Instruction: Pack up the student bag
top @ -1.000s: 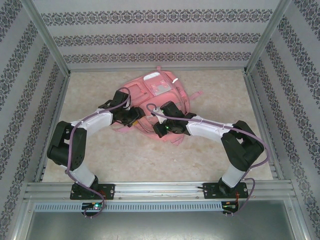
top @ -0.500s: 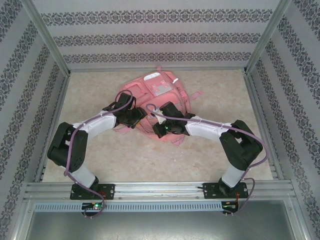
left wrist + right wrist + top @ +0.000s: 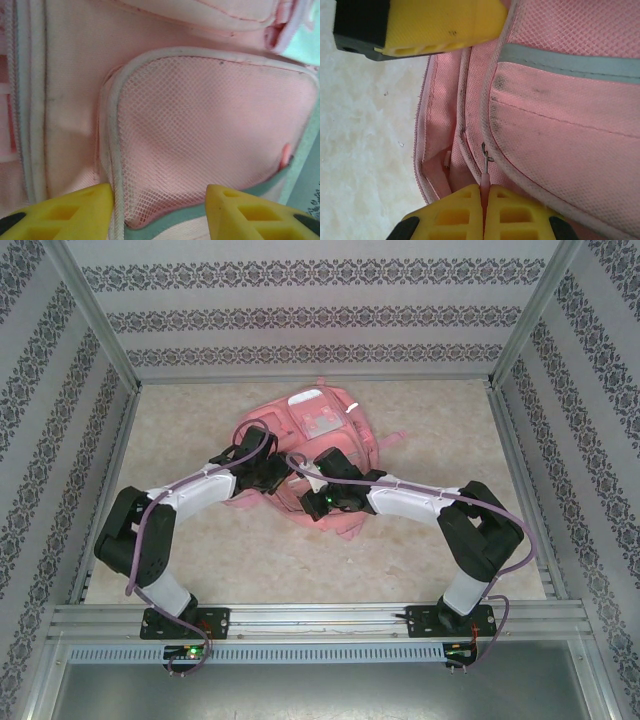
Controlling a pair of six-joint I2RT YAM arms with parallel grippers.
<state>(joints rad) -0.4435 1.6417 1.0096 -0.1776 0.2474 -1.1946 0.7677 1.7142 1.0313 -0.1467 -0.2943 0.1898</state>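
**Top external:** the student bag is lying mid-table toward the far side, with both arms reaching onto its near edge.

**Left wrist:** the left gripper is holding its fingers apart, flanking a mesh pocket.

**Right wrist:** the right gripper is pinching the bag's zipper pull, fingers pressed together.

— Where is the bag lying?
— The student bag lies on the bench, toward the back, about in the middle.
— And the two pincers?
— The left pincer is at the bag's near left side, with one finger on each side of a mesh pocket. The right pincer is at the bag's near edge, with a zip pull between its fingers.
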